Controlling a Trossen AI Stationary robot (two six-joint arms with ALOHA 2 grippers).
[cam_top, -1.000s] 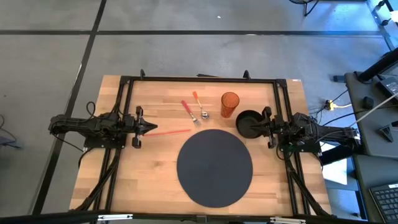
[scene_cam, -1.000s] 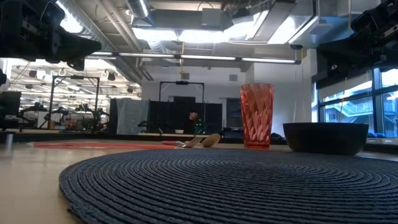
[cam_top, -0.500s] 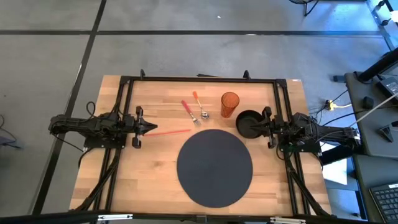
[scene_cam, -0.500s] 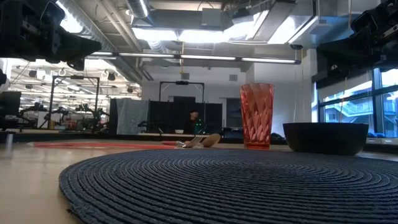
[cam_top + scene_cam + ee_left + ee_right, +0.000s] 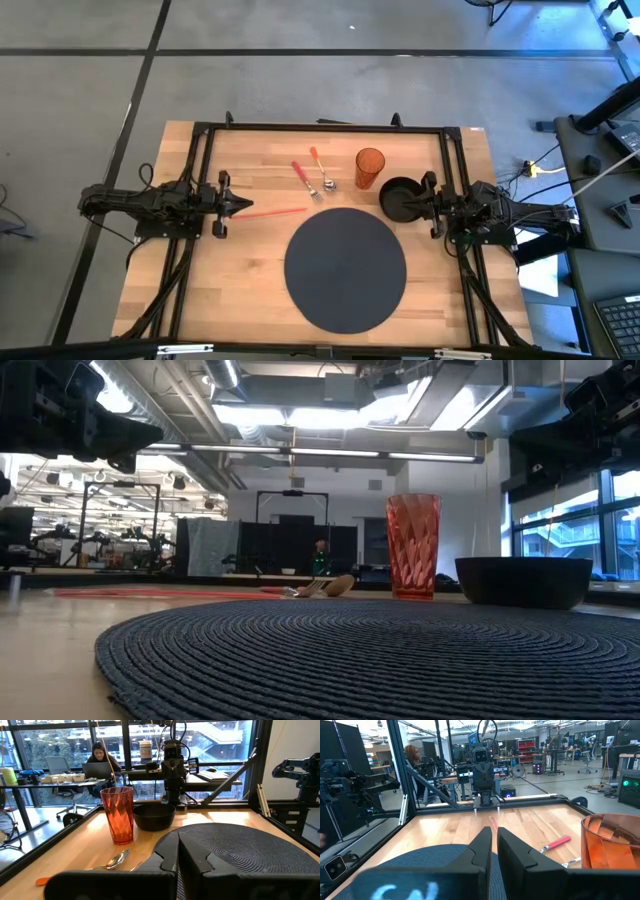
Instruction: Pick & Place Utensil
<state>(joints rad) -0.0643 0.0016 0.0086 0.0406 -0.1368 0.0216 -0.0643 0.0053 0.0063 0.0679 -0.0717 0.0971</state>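
Three utensils lie flat on the wooden table: a thin red one (image 5: 275, 211), a pink-handled fork (image 5: 304, 178) and an orange-handled spoon (image 5: 322, 172). My left gripper (image 5: 240, 205) hovers shut at the table's left side, just left of the red utensil's end. My right gripper (image 5: 412, 203) hovers shut at the right side, over the black bowl (image 5: 398, 198). In the left wrist view the shut fingers (image 5: 177, 854) point toward the black bowl and my right arm. In the right wrist view the shut fingers (image 5: 494, 844) point at the red utensil (image 5: 493, 822).
A round dark woven placemat (image 5: 345, 268) lies on the near middle of the table. The faceted orange cup (image 5: 369, 167) stands upright beside the black bowl, right of the spoon. A black frame (image 5: 320, 127) borders the table. A person sits at a desk beyond the table (image 5: 100, 757).
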